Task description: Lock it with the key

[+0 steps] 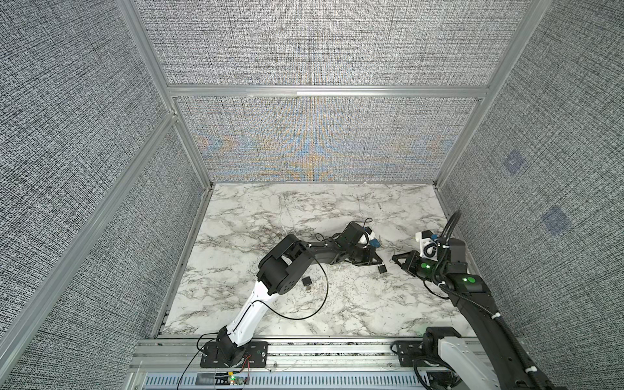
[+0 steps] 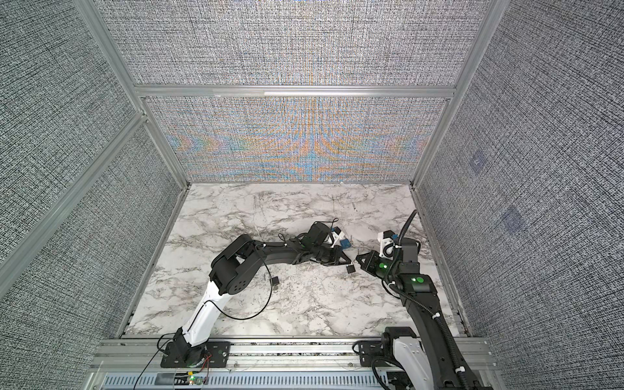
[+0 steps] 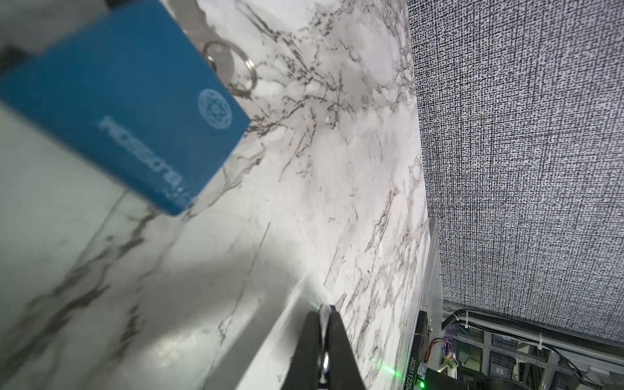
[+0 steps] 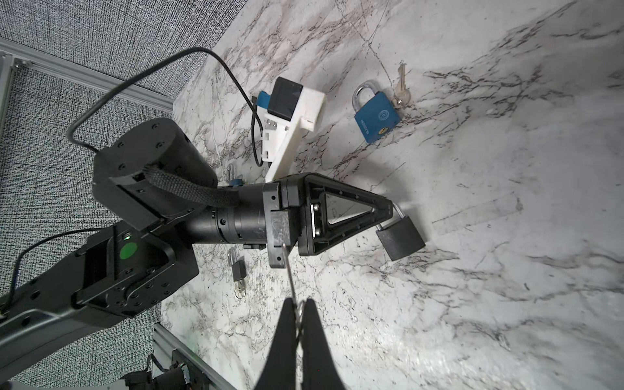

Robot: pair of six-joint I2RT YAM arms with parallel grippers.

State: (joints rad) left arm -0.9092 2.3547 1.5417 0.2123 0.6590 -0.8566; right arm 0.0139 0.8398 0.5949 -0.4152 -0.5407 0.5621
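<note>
**Lock and key, held apart.** A black padlock (image 4: pixel 400 238) is gripped by its silver shackle at the very tips of the left fingers (image 4: pixel 351 189), which are pressed together on the bar. The lock's body is hung, tilted, just past those tips over the marble desk (image 4: pixel 506 304); whether a corner touches the surface cannot be told. In the left wrist view the same fingers (image 3: pixel 309 351) are seen closed on a sliver of bright metal.

A thin metal key (image 4: pixel 291 277) is pinched between the right fingers (image 4: pixel 285 341), its blade pointed away from them (it is seen edge-on, so its teeth cannot be made out). The key is held apart from the padlock. In both top views the right fingers (image 1: pixel 395 260) (image 2: pixel 360 259) are placed just beside the hanging lock, tips turned toward the left fingers' tips, with a small gap between. Whether the keyhole is faced toward the key cannot be told.

Beyond the left fingers, a blue padlock (image 4: pixel 376 116) is seen lying flat on the desk, with a key ring (image 4: pixel 400 93) touching it. A smaller padlock (image 4: pixel 238 266), with a key attached, is seen on the desk beside the left arm (image 4: pixel 236 223), well apart from both pairs of fingers.
</note>
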